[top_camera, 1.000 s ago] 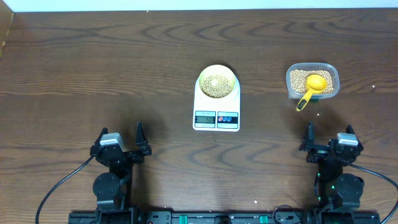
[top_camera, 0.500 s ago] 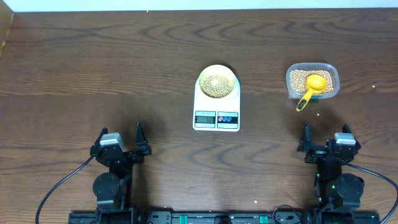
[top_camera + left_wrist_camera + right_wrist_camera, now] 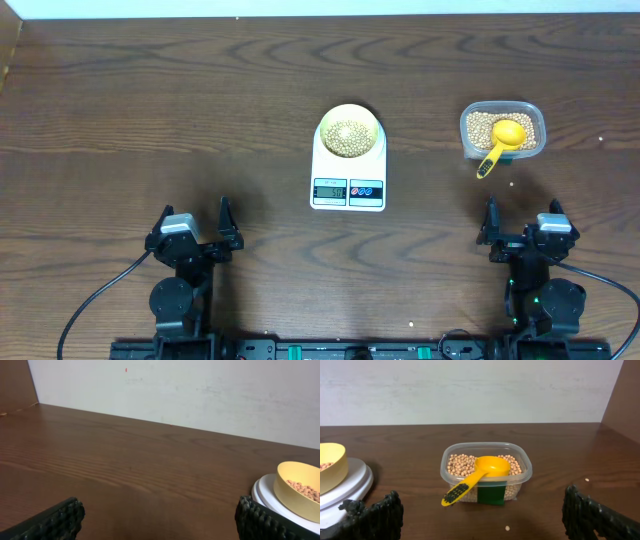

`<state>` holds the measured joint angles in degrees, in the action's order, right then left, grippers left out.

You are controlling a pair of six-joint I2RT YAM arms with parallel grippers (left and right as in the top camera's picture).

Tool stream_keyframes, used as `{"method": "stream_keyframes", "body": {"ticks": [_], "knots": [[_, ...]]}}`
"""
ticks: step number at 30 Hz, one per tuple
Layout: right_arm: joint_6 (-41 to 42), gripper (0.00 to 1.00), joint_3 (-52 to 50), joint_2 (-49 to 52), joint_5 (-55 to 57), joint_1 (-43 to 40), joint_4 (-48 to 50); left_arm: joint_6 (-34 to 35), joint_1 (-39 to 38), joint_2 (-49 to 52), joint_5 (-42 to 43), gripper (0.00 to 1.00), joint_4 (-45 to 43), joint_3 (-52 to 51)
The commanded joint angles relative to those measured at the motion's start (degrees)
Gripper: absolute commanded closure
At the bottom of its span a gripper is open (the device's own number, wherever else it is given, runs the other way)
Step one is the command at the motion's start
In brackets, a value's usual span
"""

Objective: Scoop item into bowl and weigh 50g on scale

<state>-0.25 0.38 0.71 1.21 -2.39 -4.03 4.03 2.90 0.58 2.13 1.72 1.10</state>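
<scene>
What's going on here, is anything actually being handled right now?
Nothing is being handled at this moment. The left fingers and right fingers sit open and empty at the near edge of the table. The bowl, holding beans, stands on the scale, whose display is lit but too small to read. The yellow scoop rests in the tub of beans.
</scene>
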Motion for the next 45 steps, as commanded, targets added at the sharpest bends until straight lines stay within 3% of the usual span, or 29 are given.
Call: {"method": "stream_keyframes", "body": {"ticks": [1,45], "knots": [[0.6,0.01,-0.1,-0.4,-0.3,-0.4,-0.3,-1.0,0.2,-0.3,-1.8,0.02,2.3,-0.9],[0.6,0.01,-0.1,-0.4,-0.3,2.1,-0.3,-1.0,0.2,-0.3,-1.8,0.02,2.3,-0.9]]}}
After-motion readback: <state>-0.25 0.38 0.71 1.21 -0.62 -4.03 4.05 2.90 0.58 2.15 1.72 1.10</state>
